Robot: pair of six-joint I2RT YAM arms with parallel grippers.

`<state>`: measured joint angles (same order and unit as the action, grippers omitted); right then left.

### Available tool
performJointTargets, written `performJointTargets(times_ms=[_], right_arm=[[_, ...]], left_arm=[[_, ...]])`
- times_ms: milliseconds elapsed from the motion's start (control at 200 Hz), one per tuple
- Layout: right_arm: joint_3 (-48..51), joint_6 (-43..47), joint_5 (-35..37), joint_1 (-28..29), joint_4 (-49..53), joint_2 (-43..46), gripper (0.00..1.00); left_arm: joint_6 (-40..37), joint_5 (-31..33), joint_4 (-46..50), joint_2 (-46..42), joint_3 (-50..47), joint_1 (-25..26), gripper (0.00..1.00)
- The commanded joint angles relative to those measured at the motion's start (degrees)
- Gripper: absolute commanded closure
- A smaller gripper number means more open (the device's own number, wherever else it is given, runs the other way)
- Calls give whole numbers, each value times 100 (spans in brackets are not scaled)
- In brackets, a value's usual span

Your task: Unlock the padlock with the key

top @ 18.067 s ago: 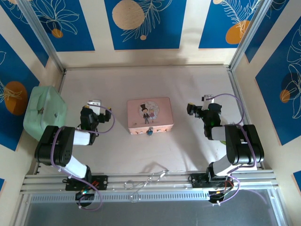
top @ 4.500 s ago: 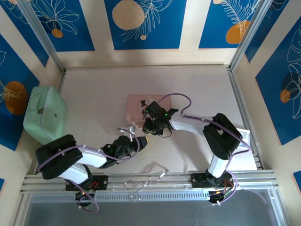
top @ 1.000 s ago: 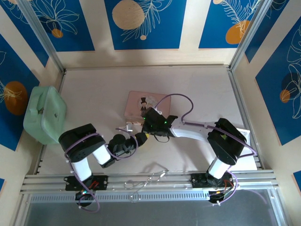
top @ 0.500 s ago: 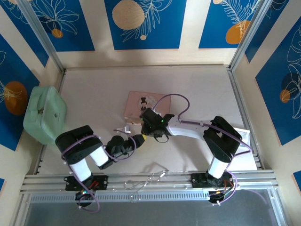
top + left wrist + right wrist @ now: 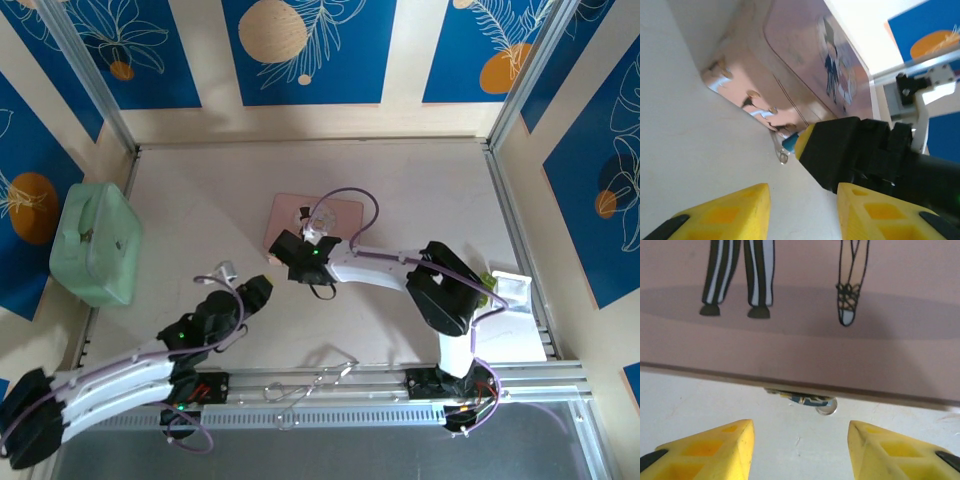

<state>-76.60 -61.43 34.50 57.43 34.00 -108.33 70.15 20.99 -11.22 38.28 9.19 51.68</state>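
The padlock [image 5: 804,400] is a tiny teal-blue lock hanging at the front edge of the pink picture tin [image 5: 800,335]. A silvery ring-ended piece [image 5: 826,409] sticks out of it; I cannot tell if this is the key. My right gripper [image 5: 800,450] is open, just in front of the lock, with nothing between its yellow fingers [image 5: 710,447]. The left wrist view shows the padlock [image 5: 790,142] and the silvery piece [image 5: 782,156] beside the right gripper's finger [image 5: 837,150]. My left gripper [image 5: 802,220] is open, a short way back from the lock. From above, the right gripper [image 5: 288,256] covers the lock, and the left gripper [image 5: 260,290] lies near-left of it.
A mint-green case [image 5: 95,245] stands at the left wall. A bent wire piece [image 5: 320,380] lies by the front rail. White paper [image 5: 515,300] lies at the right edge. The pink tin [image 5: 295,212] sits mid-table, partly under the right arm.
My left gripper has pulled back to the left, away from the tin, and its arm now stretches to the near-left. The right gripper has slid left along the tin's front.
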Motion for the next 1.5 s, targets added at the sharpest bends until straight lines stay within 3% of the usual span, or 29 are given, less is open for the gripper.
performJointTargets(times_ms=[0, 165, 525, 795, 1206, 1331, 1496], right_arm=[[-337, -247, 531, -21, 865, -357, 47], [-634, -241, 518, -48, 980, -618, 46], [-1160, -91, 523, -71, 1262, -1043, 50], [-1523, -228, 455, -123, 1729, -1375, 54], [-1439, 25, 327, -156, 1522, -1326, 83], [-1367, 159, -137, -233, 1470, -1248, 88], [-1467, 460, -1428, -436, 1682, -1234, 91]], left_arm=[[244, 486, 1971, -479, -201, 53, 62], [54, 476, 1983, -533, -202, 47, 62], [-387, 48, 840, 821, 10, 52, 65], [-375, 34, 732, 883, -12, 53, 68], [-466, -63, 569, 1141, 67, 53, 67], [-559, -135, 449, 1170, 96, 53, 65], [-691, -365, -414, 1366, -76, 59, 57]])
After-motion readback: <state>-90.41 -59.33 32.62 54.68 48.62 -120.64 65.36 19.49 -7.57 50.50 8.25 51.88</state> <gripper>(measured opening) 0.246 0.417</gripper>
